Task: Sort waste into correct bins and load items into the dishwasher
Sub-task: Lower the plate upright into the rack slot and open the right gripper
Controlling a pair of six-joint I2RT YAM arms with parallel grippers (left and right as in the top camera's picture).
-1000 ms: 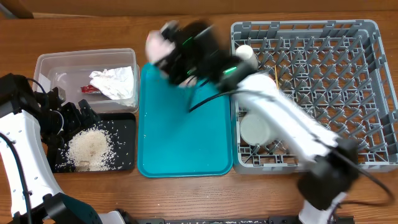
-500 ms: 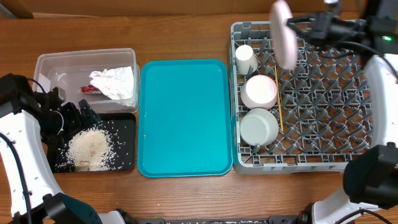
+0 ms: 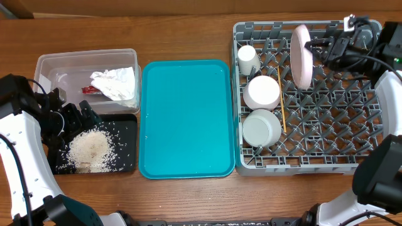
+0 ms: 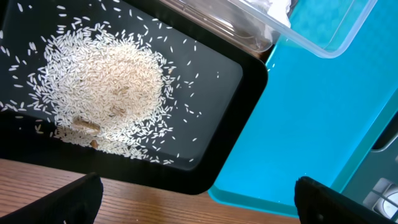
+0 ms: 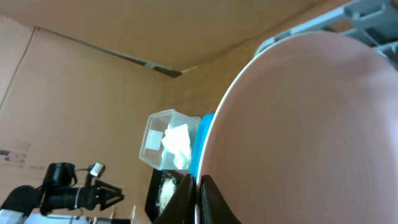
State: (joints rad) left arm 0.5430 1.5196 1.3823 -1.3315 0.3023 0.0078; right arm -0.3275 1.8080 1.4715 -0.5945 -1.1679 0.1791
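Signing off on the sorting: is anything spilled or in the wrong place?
Nothing stands out. The rice lies inside the black tray, napkin and wrapper inside the clear tub.

plate (image 5: 298, 124): cut off right, bottom | left end effector (image 4: 197, 186): fingers (image 4: 68, 202) cut off below | snack wrapper (image 3: 91, 90): print unreadable

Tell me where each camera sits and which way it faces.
Overhead: above the table, facing straight down; left arm and right arm show.
Left wrist: over the black tray, facing down at rice; open left gripper shows.
Right wrist: behind the plate, facing the clear tub; right gripper clamps the plate.
Shared: all three show the clear tub.
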